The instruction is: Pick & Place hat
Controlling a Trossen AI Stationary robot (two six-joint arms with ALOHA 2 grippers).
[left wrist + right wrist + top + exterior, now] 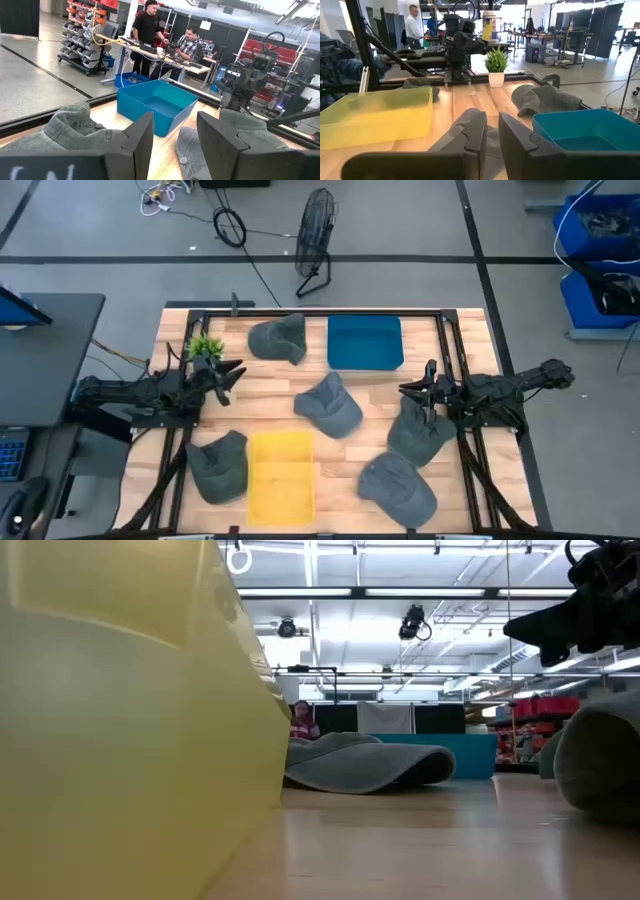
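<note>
Item: grey fabric cap (329, 404), table centre. Right gripper (408, 389) at three o'clock, fingers apart, empty. Left gripper (235, 370) at nine, likewise. Risk: soft crown collapsing, pinch slipping.

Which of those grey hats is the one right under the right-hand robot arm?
Start at the blue bin at the table's far edge, then look toward the right arm. The hat lies directly below the right gripper. Unlike the four other hats, it is partly covered by that arm.
</note>
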